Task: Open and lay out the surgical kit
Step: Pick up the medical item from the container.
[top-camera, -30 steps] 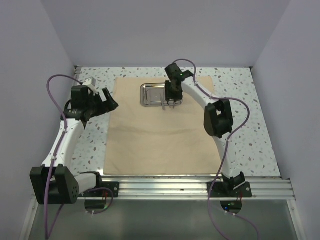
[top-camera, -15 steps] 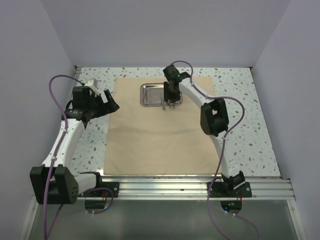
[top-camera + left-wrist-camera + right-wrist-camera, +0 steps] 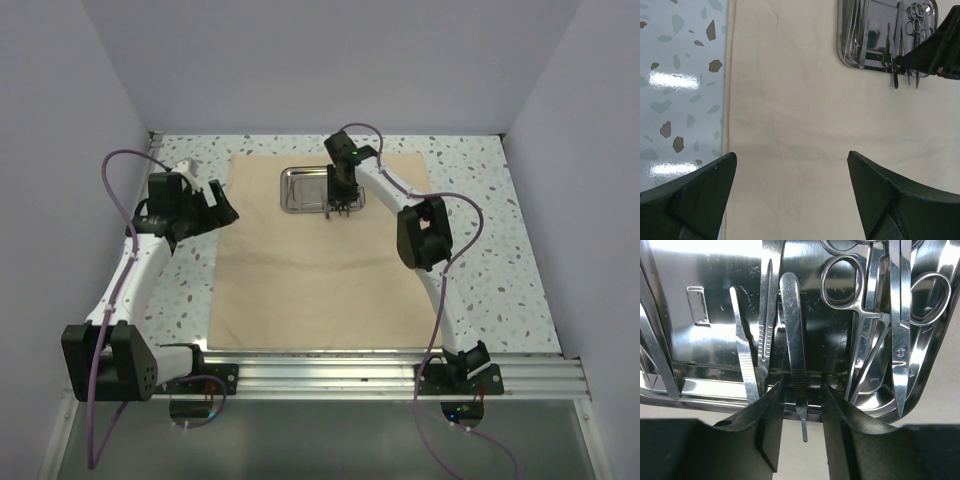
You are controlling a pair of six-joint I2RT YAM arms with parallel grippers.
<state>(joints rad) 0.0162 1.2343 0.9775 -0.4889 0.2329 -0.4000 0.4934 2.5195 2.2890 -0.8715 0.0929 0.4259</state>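
Your right gripper [image 3: 802,405] straddled a slim handle [image 3: 792,330] overhanging the tray [image 3: 715,270] rim, jaws narrowed but not touching it. Neighbouring instruments [image 3: 746,365] lay just outside one finger; closing off-centre could have snagged them or tipped the tray. Your left gripper [image 3: 791,162] gaped over the cloth wrap [image 3: 800,115].

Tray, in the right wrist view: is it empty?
No, the tray holds scissors, a scalpel handle and other slim instruments.
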